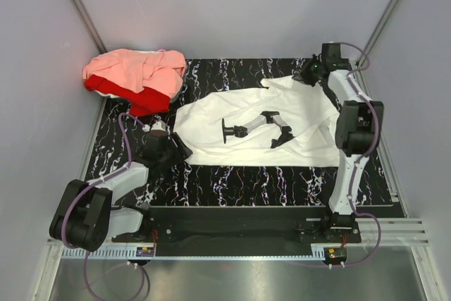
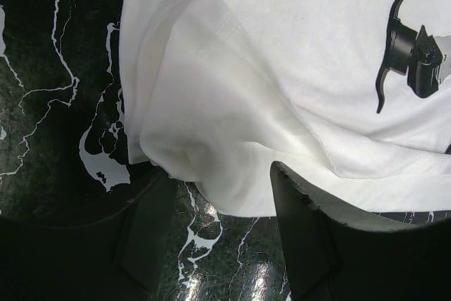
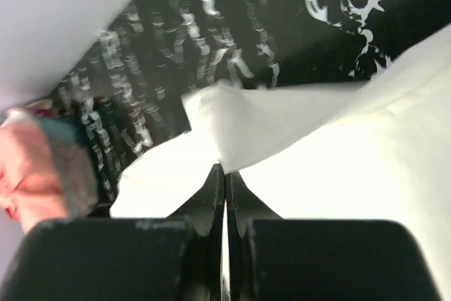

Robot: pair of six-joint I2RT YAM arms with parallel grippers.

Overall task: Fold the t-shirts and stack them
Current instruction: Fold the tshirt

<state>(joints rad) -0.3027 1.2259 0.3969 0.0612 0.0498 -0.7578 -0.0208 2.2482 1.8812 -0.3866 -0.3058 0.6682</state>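
The white t-shirt (image 1: 254, 125) with a black graphic print lies spread across the middle of the black marble mat. My left gripper (image 1: 177, 147) sits at its near left corner, open, its fingers (image 2: 310, 234) straddling the sleeve edge (image 2: 211, 125) without closing on it. My right gripper (image 1: 308, 75) is at the shirt's far right corner, shut on the white cloth (image 3: 282, 132), which it lifts a little. The salmon-pink t-shirt (image 1: 134, 70) lies crumpled on the red t-shirt (image 1: 144, 100) at the far left.
The black marble mat (image 1: 232, 177) covers the table inside grey walls. The pink shirt also shows at the left edge of the right wrist view (image 3: 35, 167). The right arm's upper links (image 1: 356, 132) stand over the shirt's right side.
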